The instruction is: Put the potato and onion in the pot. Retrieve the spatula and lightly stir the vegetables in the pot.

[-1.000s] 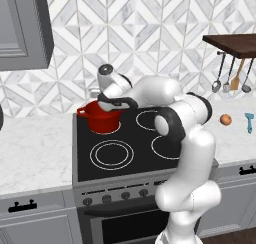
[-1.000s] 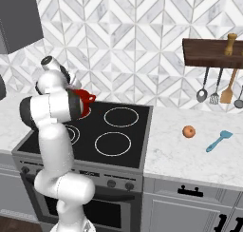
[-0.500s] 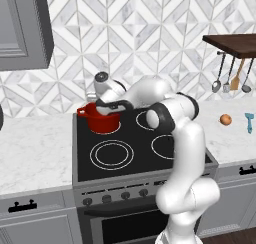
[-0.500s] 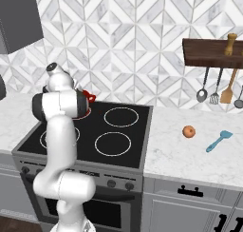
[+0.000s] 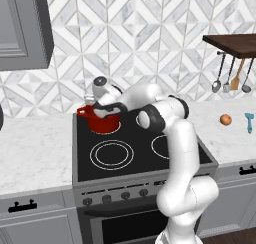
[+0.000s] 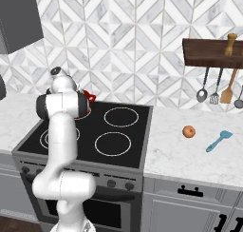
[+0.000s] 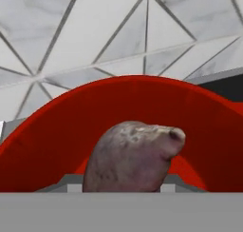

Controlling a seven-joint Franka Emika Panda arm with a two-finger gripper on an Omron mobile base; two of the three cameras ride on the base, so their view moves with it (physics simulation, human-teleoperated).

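Potato delivery at the stove: from the left base view you are watching the gripper [image 5: 106, 108] hanging over the red pot [image 5: 102, 122] on the back-left burner, while the onion [image 5: 225, 119] and spatula [image 5: 249, 122] are waiting on the right counter.

From the right base view, the spatula [image 6: 218, 140] is lying flat, handle running toward the front-left, head toward the wall, just beside the onion [image 6: 189, 131].

In the hand view the potato [image 7: 133, 157] is sitting between the jaws, above the pot's red wall [image 7: 57, 131]; whether they are pinching it you cannot tell. Releasing off-centre is risking a bounce off the rim.
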